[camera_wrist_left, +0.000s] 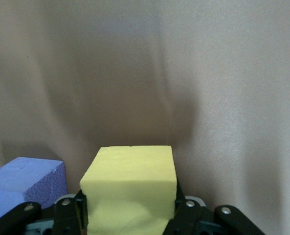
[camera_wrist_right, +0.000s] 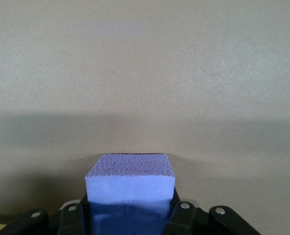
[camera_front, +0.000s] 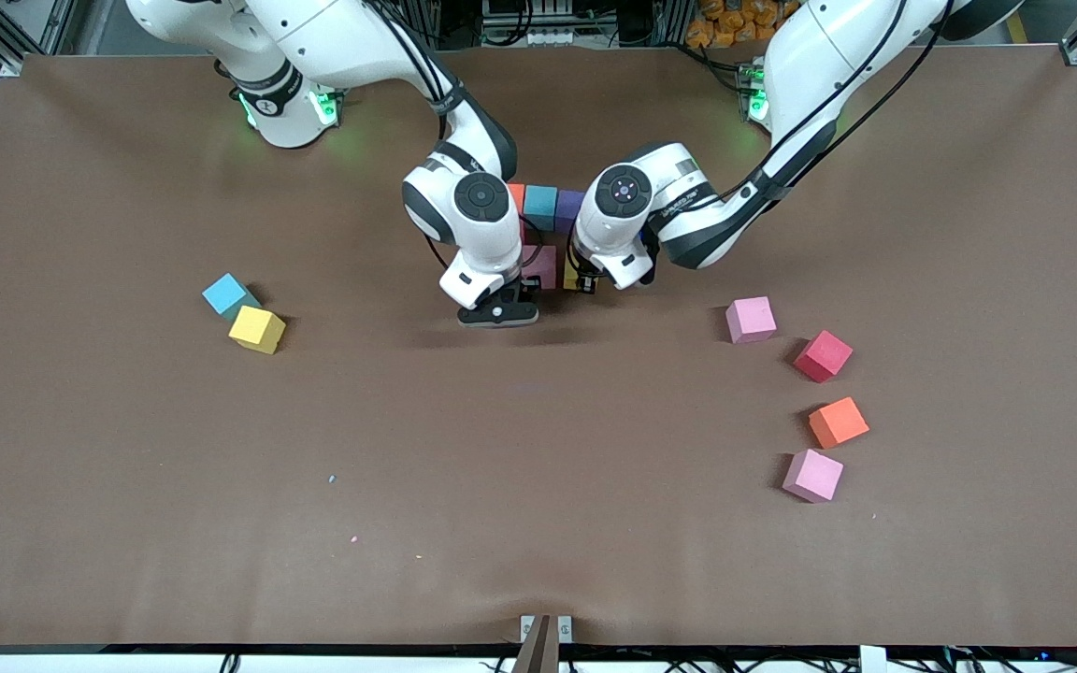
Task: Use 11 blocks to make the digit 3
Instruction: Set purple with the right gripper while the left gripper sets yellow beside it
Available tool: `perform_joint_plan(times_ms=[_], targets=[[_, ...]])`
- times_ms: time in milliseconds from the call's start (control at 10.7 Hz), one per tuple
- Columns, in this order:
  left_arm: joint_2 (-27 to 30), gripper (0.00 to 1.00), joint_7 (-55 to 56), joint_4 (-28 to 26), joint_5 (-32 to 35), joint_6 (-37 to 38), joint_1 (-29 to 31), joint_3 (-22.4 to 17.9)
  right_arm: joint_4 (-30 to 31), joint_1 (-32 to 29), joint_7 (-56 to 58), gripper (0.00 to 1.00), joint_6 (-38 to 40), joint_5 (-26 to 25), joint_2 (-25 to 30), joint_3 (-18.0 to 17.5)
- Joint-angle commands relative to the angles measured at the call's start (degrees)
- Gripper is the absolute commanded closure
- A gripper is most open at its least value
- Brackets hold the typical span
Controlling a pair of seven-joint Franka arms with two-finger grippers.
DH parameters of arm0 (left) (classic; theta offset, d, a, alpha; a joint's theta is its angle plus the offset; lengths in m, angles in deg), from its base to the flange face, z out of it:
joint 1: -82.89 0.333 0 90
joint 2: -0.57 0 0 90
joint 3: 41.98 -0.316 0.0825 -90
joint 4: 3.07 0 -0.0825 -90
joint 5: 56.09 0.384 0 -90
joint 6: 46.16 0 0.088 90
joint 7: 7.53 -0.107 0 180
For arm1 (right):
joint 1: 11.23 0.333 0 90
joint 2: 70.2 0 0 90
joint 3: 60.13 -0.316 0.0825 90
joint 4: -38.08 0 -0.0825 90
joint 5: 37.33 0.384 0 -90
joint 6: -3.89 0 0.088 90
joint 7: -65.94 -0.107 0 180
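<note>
The started digit 3 shows between the two hands: a row of an orange block [camera_front: 516,195], a teal block [camera_front: 540,207] and a purple block [camera_front: 569,208], with a pink block [camera_front: 540,267] nearer the camera. My left gripper [camera_front: 585,280] [camera_wrist_left: 130,208] is shut on a yellow block [camera_wrist_left: 130,183] [camera_front: 575,279], low beside the pink block. In the left wrist view a purple-blue block [camera_wrist_left: 25,181] lies beside the yellow one. My right gripper [camera_front: 498,313] [camera_wrist_right: 130,208] is shut on a purple-blue block [camera_wrist_right: 130,181] that its hand hides in the front view.
Loose blocks lie toward the left arm's end: pink [camera_front: 750,320], red [camera_front: 822,356], orange [camera_front: 839,422] and another pink [camera_front: 813,476]. Toward the right arm's end a light blue block [camera_front: 223,293] touches a yellow one [camera_front: 257,328]. The brown table [camera_front: 538,486] is bare near the camera.
</note>
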Motion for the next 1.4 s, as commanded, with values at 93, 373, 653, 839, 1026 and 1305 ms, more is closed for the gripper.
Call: perform_joint_plan(times_ms=[93,373,653,839,1026,1305], targets=[[-0.9,1.0,1.6,0.6,1.7,-1.1,-0.5,-0.3,2.5,0.5,-1.7,1.0,-0.7,-0.1,1.8,0.0],[-1.3,1.0,1.6,0.7,1.8,-1.5,-2.1,-1.5,3.6,0.9,-1.7,1.0,-1.6,-0.3,2.0,0.0],[-1.4,1.0,1.6,0.8,1.8,-2.1,-3.3,-2.5,4.5,1.5,-1.8,1.0,-2.3,-0.3,2.1,0.0],[-1.7,1.0,1.6,0.9,1.8,-2.5,-3.7,-2.7,5.1,1.5,-1.8,1.0,-2.4,-0.4,2.3,0.0],[-1.7,1.0,1.7,1.0,1.8,-2.6,-4.2,-3.2,5.5,1.7,-1.7,1.0,-2.3,-0.5,2.5,0.0],[-2.0,1.0,1.6,1.2,1.8,-2.6,-4.6,-3.3,5.8,1.6,-1.7,1.0,-2.4,-0.6,2.8,0.0]])
